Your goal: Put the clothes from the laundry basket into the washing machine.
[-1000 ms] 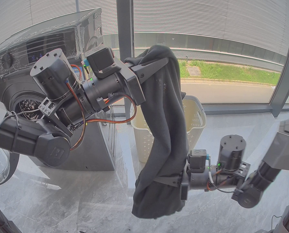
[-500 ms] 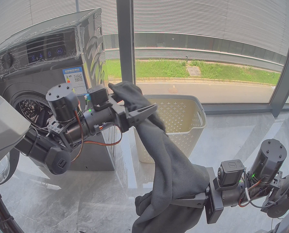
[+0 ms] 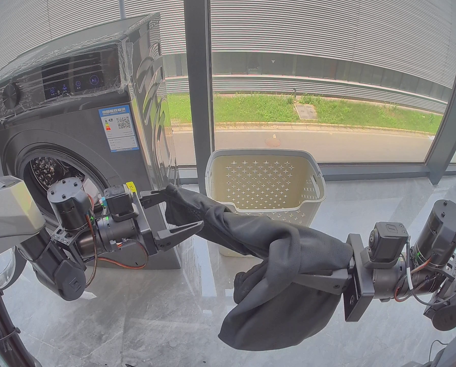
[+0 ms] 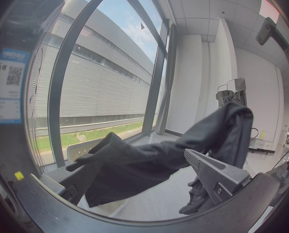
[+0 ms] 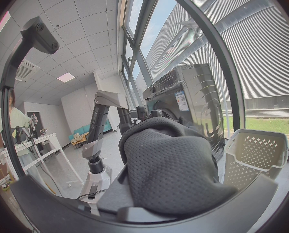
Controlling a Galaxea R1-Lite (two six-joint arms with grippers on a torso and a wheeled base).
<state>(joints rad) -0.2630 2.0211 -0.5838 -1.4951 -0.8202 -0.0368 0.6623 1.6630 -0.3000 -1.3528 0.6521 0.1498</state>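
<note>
One dark garment hangs in the air between the two grippers, outside both containers. The left gripper has its jaws spread wide. The garment's narrow end lies across the gap and drapes over the upper one, not pinched. The bulk of the cloth is heaped over the right gripper and sags below it. Cloth covers much of that gripper, which is holding the garment. The laundry basket stands on the floor beyond the garment, between the two grippers. Its perforated inner walls show, while its lower front is hidden by the cloth. The washing machine stands just behind the left jaws, its round drum mouth showing. The left arm cuts off much of that opening, and what lies inside is too dark to make out.
</note>
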